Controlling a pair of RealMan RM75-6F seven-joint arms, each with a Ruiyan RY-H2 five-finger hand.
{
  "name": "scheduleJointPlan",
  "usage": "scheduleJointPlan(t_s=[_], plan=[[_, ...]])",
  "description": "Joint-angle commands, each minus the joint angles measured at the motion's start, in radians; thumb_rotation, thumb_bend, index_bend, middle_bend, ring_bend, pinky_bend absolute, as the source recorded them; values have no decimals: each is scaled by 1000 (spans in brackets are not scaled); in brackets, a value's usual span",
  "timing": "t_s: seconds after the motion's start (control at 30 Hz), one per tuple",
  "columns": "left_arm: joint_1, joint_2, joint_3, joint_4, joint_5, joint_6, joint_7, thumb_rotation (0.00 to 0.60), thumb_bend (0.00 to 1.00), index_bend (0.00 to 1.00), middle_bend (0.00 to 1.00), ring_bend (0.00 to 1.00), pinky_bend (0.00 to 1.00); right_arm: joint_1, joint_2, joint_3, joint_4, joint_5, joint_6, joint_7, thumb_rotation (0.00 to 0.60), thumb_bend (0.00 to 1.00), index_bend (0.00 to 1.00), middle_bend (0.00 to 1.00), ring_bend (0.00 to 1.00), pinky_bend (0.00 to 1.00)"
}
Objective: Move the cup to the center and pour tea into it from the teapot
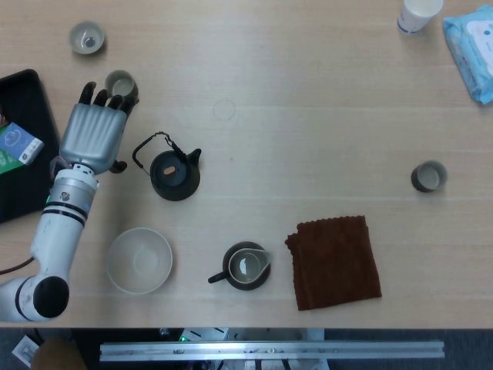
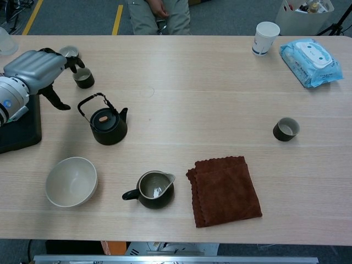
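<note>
Wooden table [image 1: 308, 92], teapot [image 1: 174, 173] spout pointing right, left hand [image 1: 92, 132] empty, fingers spread

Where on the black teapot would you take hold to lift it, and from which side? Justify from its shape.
Grip the teapot by its wire handle, which stands up as a loop on the side away from the spout. Come from above and the left, where the left hand hovers, holding nothing.

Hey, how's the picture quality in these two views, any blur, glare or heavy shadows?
Head view: sharp and evenly lit, with only soft shadows beside the teapot and left hand. Chest view: also in focus, with a faint shadow under the bowl and no strong glare on the table; the table's edges bow slightly, suggesting mild lens distortion.
</note>
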Motion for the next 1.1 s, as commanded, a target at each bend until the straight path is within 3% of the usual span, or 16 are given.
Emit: scheduleJointPlan(t_s=[0.03, 0.7, 1.1], plan=[[0, 5, -7, -26, 20, 18, -11, 600, 80, 157, 245, 160, 83, 0, 0, 0, 0, 0, 0, 1, 600, 87, 347, 327, 242, 321], [-29, -118, 0, 43, -11, -3, -19, 600, 80, 147, 244, 160, 83, -3, -6, -2, 27, 3, -2, 32, 600, 87, 348, 327, 242, 321], [-45, -174, -4, 150, -45, -20, -14, 600, 80, 147, 244, 160, 83, -12, -9, -2, 46, 11, 3, 53, 600, 86, 348, 327, 242, 321]])
